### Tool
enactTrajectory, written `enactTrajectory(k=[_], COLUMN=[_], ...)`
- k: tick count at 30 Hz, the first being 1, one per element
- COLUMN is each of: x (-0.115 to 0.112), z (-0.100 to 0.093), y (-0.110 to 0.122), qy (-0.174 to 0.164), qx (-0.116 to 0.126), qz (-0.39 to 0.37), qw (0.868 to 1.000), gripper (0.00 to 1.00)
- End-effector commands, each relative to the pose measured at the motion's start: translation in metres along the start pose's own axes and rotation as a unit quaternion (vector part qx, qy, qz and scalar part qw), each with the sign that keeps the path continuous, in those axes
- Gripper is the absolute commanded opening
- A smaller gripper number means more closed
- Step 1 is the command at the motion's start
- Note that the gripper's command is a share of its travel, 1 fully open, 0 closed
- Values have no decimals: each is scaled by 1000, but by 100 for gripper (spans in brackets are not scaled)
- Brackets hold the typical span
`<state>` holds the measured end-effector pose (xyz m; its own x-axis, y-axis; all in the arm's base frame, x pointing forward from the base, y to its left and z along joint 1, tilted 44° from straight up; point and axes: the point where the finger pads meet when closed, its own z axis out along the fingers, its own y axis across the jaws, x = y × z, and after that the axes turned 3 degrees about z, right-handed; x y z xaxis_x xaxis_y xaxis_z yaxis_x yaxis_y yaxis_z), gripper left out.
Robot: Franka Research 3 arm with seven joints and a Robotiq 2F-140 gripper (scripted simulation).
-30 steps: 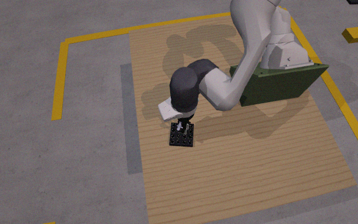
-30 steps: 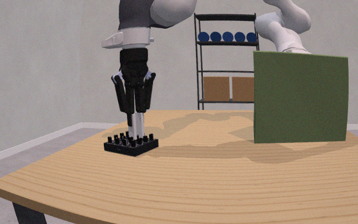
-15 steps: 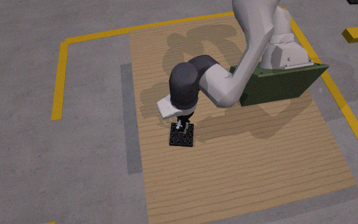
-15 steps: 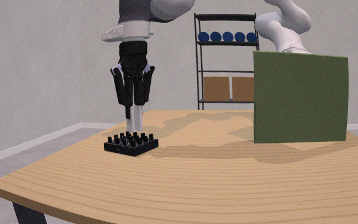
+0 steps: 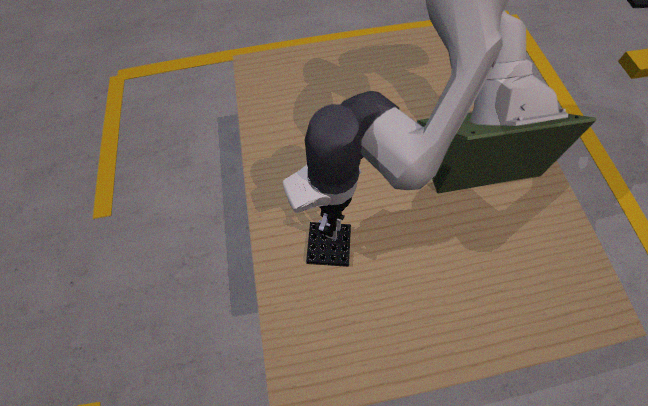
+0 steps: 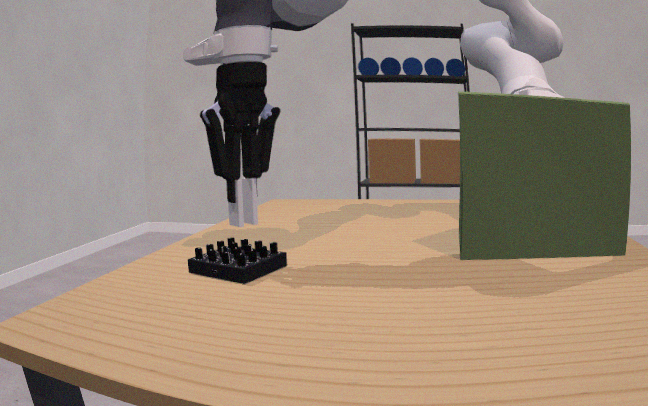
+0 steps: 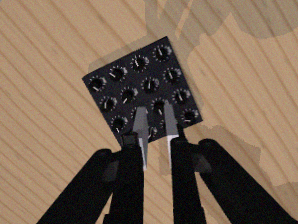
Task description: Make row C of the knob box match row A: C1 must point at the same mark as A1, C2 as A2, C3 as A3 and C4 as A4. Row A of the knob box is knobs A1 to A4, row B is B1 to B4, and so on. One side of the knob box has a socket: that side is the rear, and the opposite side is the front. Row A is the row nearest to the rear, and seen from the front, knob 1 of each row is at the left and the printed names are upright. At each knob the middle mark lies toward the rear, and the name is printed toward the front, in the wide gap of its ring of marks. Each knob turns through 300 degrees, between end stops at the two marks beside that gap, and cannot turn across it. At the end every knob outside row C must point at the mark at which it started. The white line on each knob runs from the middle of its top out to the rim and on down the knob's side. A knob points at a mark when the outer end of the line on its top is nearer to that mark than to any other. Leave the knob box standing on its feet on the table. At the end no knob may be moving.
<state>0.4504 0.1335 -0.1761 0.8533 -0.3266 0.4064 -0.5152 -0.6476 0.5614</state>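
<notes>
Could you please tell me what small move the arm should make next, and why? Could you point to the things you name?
I would probably shift the black two-finger gripper (image 5: pixel 331 237) (image 6: pixel 243 225) (image 7: pixel 155 118) sideways until its narrow gap is centred over one row C knob, before lowering. Its pale fingertips hang above the black square knob box (image 5: pixel 328 264) (image 6: pixel 220 272) (image 7: pixel 107 82), with no knob between them.

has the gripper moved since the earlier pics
Yes: in the exterior view the gripper has risen, its fingertips now clear above the knob box.
</notes>
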Motion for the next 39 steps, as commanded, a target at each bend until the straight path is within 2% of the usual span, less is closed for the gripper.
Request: enactTrajectory(k=[1,7,9,11,19,39], x=[0,0,9,27,47,48], z=[0,0,-4,-12,-19,-20], y=[3,3,-2,-9,-15,-15], qy=[0,0,-1,-1,0,0], qx=[-4,-4,-4,-4,-4,-4], qz=[0,-2,-30,-86,-139,-140], qw=[1000,1000,1000,996,990,990], gripper=[12,12,12,12,12,12])
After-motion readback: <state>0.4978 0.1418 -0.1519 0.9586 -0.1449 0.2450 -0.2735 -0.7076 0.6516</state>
